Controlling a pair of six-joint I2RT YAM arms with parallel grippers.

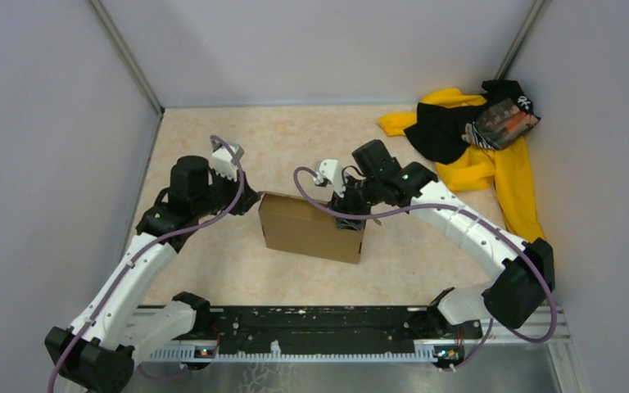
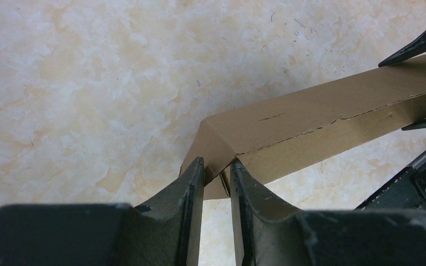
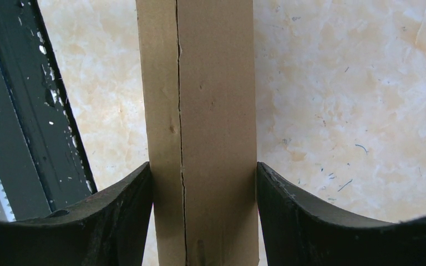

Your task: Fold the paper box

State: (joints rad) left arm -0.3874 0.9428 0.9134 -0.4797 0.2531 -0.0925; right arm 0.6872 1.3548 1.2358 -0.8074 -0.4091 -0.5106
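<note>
The paper box is plain brown cardboard, held up on its long edge above the middle of the table. My left gripper is at its left end. In the left wrist view the fingers have come close together on the folded corner flap of the box, with the left gripper pinching that flap at its tips. My right gripper holds the right end. In the right wrist view the right gripper is shut across the box's narrow thickness, both pads against its faces.
A yellow-and-black cloth pile lies at the back right corner. The black mounting rail runs along the near edge and shows again as the rail in the right wrist view. Grey walls close in the left, back and right sides.
</note>
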